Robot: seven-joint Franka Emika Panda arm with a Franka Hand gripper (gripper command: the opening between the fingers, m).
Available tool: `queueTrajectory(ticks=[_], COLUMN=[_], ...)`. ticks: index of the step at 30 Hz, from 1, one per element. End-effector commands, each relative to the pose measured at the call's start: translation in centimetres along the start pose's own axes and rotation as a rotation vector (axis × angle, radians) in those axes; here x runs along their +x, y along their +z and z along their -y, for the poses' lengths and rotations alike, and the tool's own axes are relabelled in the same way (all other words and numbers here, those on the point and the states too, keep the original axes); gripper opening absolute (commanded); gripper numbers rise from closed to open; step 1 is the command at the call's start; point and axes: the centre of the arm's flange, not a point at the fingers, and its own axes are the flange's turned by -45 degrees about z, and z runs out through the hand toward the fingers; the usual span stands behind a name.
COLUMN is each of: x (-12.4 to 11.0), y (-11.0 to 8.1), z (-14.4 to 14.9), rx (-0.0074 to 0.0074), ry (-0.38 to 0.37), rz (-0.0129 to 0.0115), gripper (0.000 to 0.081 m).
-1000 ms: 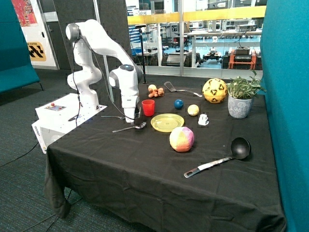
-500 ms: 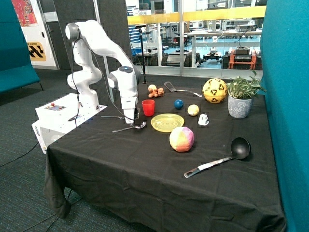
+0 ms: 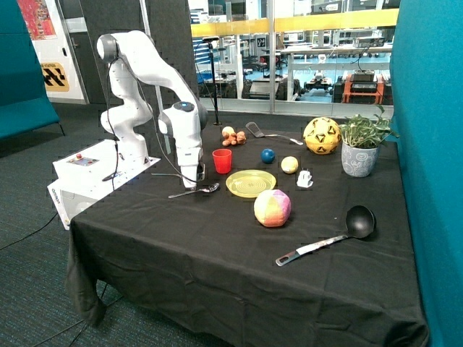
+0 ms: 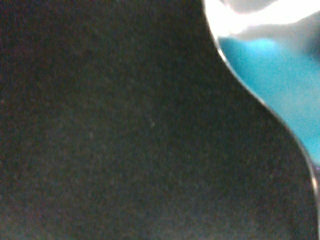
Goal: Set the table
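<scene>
Claw hovers over spoon beside empty yellow plate.

Little wording can be read anywhere. The nearest thing to a sign is a white panel on the wall at about ten o'clock from the robot base; it carries a yellow field with black slanted marks, and the letters "STATION" can be made out. Above it hangs a red-patterned poster, too small to read. The white base box bears small dark markings along its side, also illegible.
</scene>
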Motion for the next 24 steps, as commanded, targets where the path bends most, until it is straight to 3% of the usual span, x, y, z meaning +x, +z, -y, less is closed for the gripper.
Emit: queueTrajectory(ticks=[1, 10, 24], x=[0.2, 1.0, 0.4], y=[1.0, 2.4, 2.8], z=[-0.2, 0.3, -0.7], rx=[0.0037, 0.0037, 0.0037], ry=[0.016, 0.03, 0.065], rz=[-0.0004, -0.0003, -0.0003], gripper=[0.0432, 0.0433, 0.039])
